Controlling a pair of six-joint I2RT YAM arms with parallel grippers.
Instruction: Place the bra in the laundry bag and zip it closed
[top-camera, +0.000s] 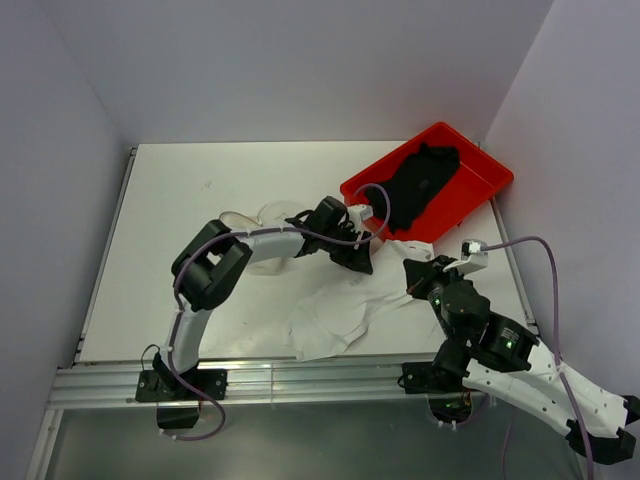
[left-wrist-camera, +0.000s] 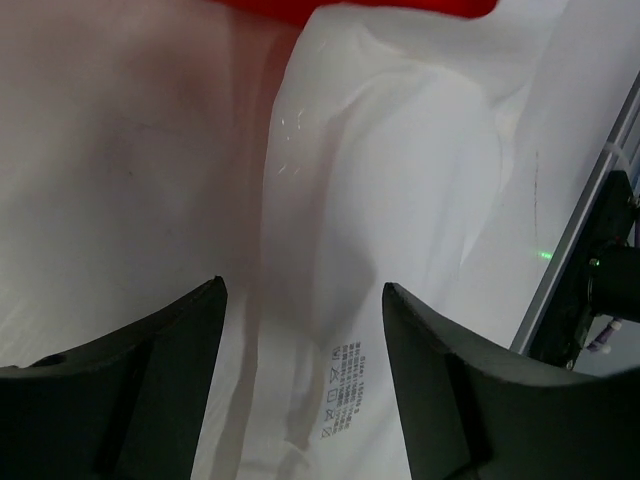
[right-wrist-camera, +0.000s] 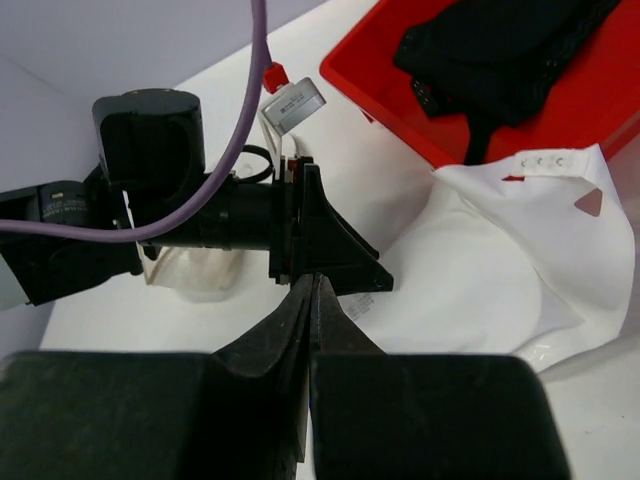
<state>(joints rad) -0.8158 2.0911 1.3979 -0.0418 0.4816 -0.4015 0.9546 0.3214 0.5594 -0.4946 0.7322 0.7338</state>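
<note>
**Time to Pick Up the White Bra**

The left gripper (left-wrist-camera: 302, 300) hangs just over the white bra (left-wrist-camera: 400, 200); its two fingers are wide apart and hold nothing. The step in hand looks like picking the bra up. To do it well, the gripper should go straight down and pinch a thick fold, not a thin flat bit, so the cloth does not slip out; the small printed label (left-wrist-camera: 345, 385) lies right under it. It should lift slowly; the bra is floppy and one end lies up against the red tray (top-camera: 480, 152), so it could snag there. The right gripper (right-wrist-camera: 312, 290) has its fingers pressed together with nothing seen between them; it sits near the bra's other side.

The laundry bag (top-camera: 262, 222) sits on the table (top-camera: 180, 200) under the left arm (top-camera: 270, 245), apart from the bra. It is small, white and see-through, and it looks soft and squashed; whether its zip is open cannot be told. The bra lies spread out between the two arms; it is white, smooth and crumpled, with a row of small hooks (right-wrist-camera: 540, 160) at one end.
</note>
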